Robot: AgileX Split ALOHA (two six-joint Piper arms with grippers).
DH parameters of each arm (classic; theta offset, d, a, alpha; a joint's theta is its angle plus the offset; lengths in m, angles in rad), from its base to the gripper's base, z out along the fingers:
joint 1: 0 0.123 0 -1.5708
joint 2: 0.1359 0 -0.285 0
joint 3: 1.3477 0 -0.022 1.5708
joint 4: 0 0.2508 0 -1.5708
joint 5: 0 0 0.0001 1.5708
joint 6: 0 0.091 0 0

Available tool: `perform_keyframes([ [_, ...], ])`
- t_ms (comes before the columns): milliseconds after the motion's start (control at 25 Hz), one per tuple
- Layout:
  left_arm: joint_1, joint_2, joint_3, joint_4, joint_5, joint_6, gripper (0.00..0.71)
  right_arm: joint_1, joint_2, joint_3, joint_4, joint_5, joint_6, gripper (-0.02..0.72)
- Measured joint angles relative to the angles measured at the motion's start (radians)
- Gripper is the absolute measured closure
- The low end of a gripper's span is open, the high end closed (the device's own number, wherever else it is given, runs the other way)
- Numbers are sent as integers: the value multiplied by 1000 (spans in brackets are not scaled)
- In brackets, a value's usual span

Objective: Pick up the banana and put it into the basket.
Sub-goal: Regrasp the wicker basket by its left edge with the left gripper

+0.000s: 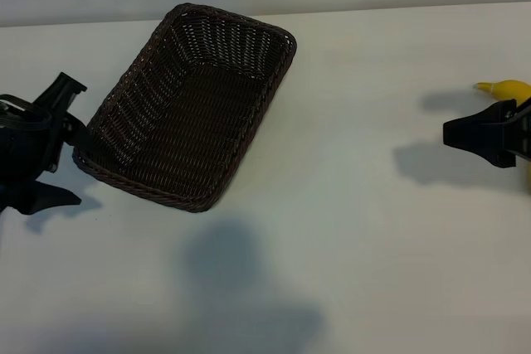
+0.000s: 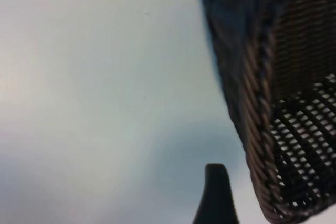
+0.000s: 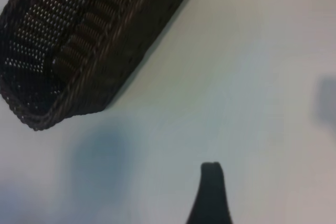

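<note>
Banana lying outside the basket, both end effectors spread and holding nothing.

You are looking at the banana lying on the white bench at about three o'clock, partly hidden behind your right end effector, which is hanging over it with fingers spread. The basket is sitting well apart at about ten o'clock, its inside bare. Your left end effector is hovering just beside the basket's nine o'clock corner, fingers spread.

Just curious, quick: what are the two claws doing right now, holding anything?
Left gripper: open, holding nothing, beside the basket.
Right gripper: open, empty, near the banana.
</note>
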Motion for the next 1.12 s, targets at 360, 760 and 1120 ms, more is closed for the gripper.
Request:
perform_keyframes([
  [360,-43,105,0,9,-64,-5,136,0,0,0,0,0,0,120],
  [760,-144,204,0,7,-167,-44,136,0,0,0,0,0,0,120],
  [1120,-147,300,0,7,-252,-88,136,0,1,0,0,0,0,120],
])
